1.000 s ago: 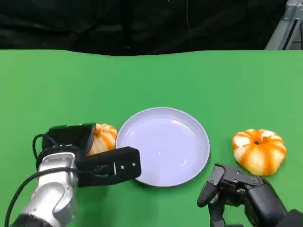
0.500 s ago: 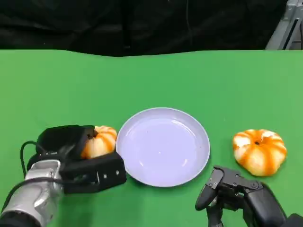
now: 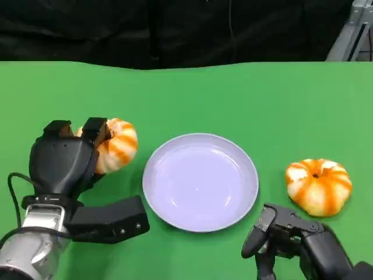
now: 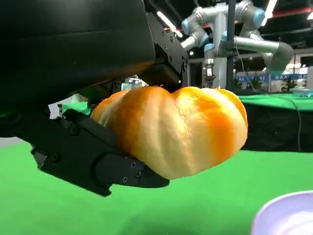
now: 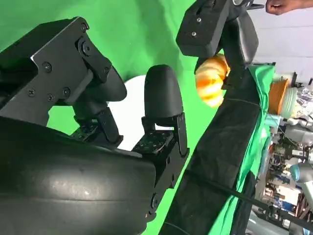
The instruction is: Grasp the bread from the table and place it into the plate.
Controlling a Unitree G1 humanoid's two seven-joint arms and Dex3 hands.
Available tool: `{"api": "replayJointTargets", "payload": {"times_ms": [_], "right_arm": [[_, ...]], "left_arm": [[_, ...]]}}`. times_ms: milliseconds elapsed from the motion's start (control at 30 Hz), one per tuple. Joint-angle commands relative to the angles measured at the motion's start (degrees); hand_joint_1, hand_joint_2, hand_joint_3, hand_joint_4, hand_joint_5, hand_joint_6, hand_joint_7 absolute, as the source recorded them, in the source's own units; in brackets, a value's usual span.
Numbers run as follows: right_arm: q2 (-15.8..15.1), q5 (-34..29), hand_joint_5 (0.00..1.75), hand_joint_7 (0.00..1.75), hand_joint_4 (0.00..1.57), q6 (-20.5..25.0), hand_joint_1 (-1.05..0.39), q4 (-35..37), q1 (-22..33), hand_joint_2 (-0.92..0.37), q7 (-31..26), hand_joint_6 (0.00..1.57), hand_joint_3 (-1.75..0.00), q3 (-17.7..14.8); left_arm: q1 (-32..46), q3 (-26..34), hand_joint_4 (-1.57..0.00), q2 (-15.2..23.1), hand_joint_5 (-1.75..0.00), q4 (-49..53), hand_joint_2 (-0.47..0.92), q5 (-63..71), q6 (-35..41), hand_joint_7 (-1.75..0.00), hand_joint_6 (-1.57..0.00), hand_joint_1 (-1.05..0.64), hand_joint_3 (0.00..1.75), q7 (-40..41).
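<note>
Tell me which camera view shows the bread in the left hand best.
The left wrist view: the held bread shows close up, with the left hand gripping it clear of the table. The head view shows this bread partly hidden behind the hand, left of the plate. The right wrist view shows it small and distant.

The pumpkin-shaped bread (image 3: 116, 146) is now lifted off the green table (image 3: 192, 93), gripped by the left hand (image 3: 67, 160). It is carried higher than a second ago, left of the plate (image 3: 201, 181).
</note>
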Motion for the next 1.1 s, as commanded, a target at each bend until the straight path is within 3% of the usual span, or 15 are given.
{"api": "replayJointTargets", "payload": {"times_ms": [33, 233, 433, 633, 833, 933, 967, 1000, 1067, 1100], "right_arm": [[0.12, 0.66, 1.7, 1.56, 0.82, -0.39, 0.14, -0.03, 0.05, -0.38, -0.13, 0.71, -1.42, -0.14], [0.2, 0.7, 1.69, 1.56, 0.83, -0.82, 0.16, 0.51, -0.32, -0.38, -0.31, 0.71, -1.42, -0.35], [-0.1, 0.62, 1.69, 1.55, 0.83, -1.18, 0.13, 0.24, 0.48, -0.37, -0.37, 0.71, -1.43, -0.57], [-1.05, 1.31, 1.69, 1.54, 0.82, -0.64, 0.12, -1.06, 1.12, -0.38, 0.66, 0.71, -1.41, -1.01], [-1.55, 0.8, 1.69, 1.54, 0.82, -0.39, 0.11, -1.83, 1.37, -0.38, 1.15, 0.71, -1.41, -1.2], [-1.62, 0.5, 1.67, 1.52, 0.82, -0.73, 0.1, -1.78, 1.48, -0.37, 1.03, 0.72, -1.41, -1.09], [-1.59, 0.74, 1.67, 1.52, 0.83, -0.95, 0.1, -1.77, 1.6, -0.37, 1.07, 0.72, -1.41, -1.04], [-1.57, 0.91, 1.67, 1.52, 0.83, -1.05, 0.1, -1.82, 1.7, -0.37, 1.12, 0.72, -1.42, -0.99], [-1.47, 1.09, 1.67, 1.52, 0.84, -0.84, 0.1, -2.14, 1.83, -0.37, 1.19, 0.73, -1.43, -0.84], [-1.39, 1.23, 1.68, 1.53, 0.83, -0.5, 0.1, -2.41, 1.88, -0.37, 1.27, 0.73, -1.43, -0.74]], "left_arm": [[0.82, 0.72, -0.95, 1.24, -1.75, -4.73, 0.53, -0.34, -0.62, -1.75, -0.73, -0.25, 0.82, -0.9], [0.19, 0.0, -0.97, 0.53, -1.75, -9.57, 0.38, -1.91, -5.96, -1.75, -0.74, -0.19, 1.16, -4.03], [0.11, -0.36, -0.98, -2.06, -1.75, -12.91, 0.36, -2.47, -5.97, -1.75, -0.77, -0.19, 1.18, -8.76], [-1.09, -2.3, -0.98, -7.53, -1.75, -12.13, 0.36, -2.82, -4.51, -1.75, -0.78, -0.18, 1.24, -13.64], [-1.51, -3.53, -0.93, -11.84, -1.75, -10.85, 0.38, -3.81, -1.79, -1.71, -0.75, -0.21, 1.17, -19.73], [-1.05, -3.0, -0.81, -13.47, -1.75, -12.57, 0.49, -5.84, 1.41, -1.25, -0.79, -0.24, 0.91, -25.9], [-0.93, -3.08, -0.71, -13.43, -1.52, -13.58, 0.58, -6.35, 2.53, -0.98, -0.71, -0.25, 0.74, -28.64], [-0.88, -3.29, -0.56, -13.25, -1.17, -14.6, 0.74, -6.42, 3.76, -0.62, -0.61, -0.3, 0.45, -31.25], [-0.79, -3.77, -0.33, -12.89, -0.84, -16.57, 0.88, -5.8, 6.67, -0.29, -0.46, -0.42, 0.21, -35.76], [-0.76, -4.15, -0.18, -12.7, -0.74, -17.7, 0.9, -5.1, 8.74, -0.19, -0.35, -0.51, 0.22, -38.25]]}}
